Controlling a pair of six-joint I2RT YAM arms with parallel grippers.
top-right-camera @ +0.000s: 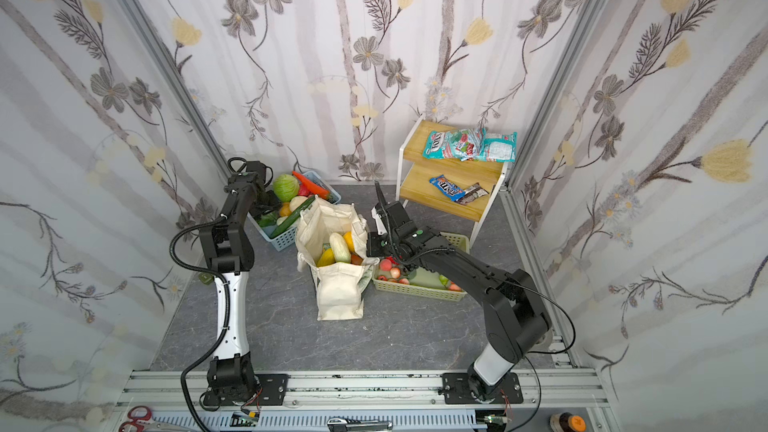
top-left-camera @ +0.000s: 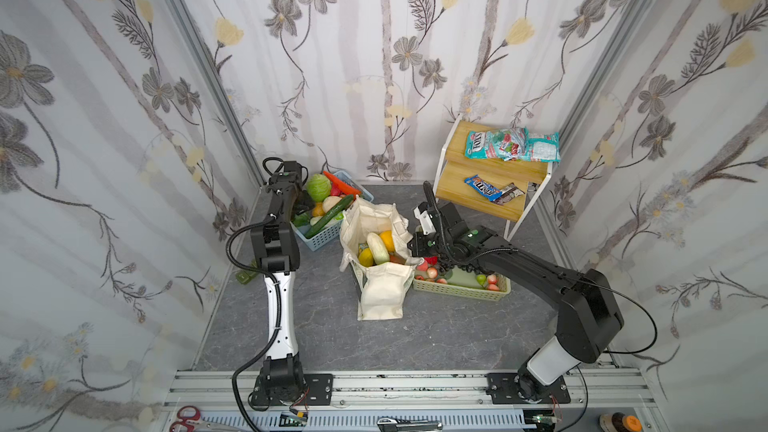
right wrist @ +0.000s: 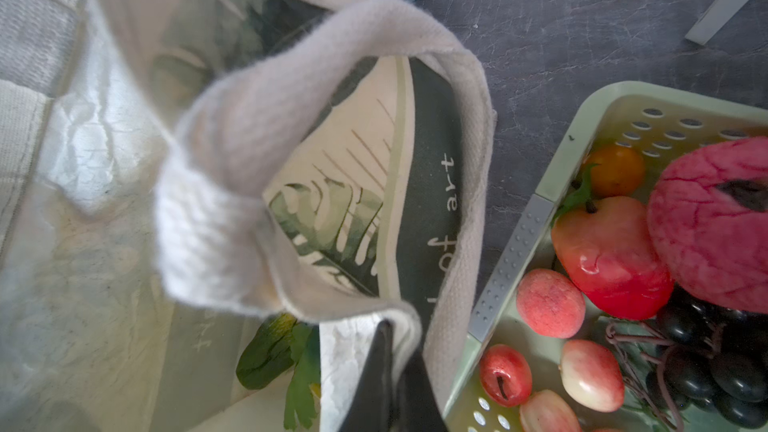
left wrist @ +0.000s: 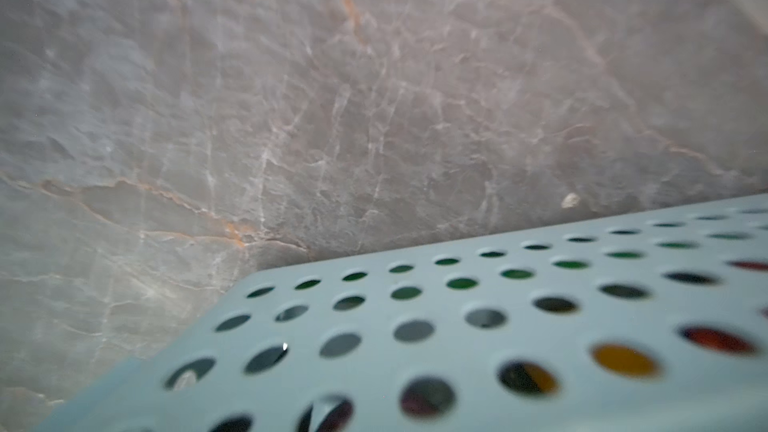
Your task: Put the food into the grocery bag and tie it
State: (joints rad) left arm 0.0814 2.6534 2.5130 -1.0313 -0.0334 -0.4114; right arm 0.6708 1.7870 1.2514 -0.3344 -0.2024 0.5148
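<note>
The grocery bag stands open mid-floor, cream with leaf-print sides. Inside lies food: a pale oblong vegetable, a round orange and a yellow fruit, which both top views show. My right gripper is shut on the bag's right rim beside a cream handle loop. Something green and yellow shows under that rim. My left gripper reaches down at the blue basket's left side. The arm mostly hides it, and its fingers do not appear in the left wrist view.
The blue basket of vegetables sits behind and left of the bag, its holed wall close to the left wrist. A pale green basket of fruit touches the bag's right side. A wooden step shelf at back right holds teal and blue packets.
</note>
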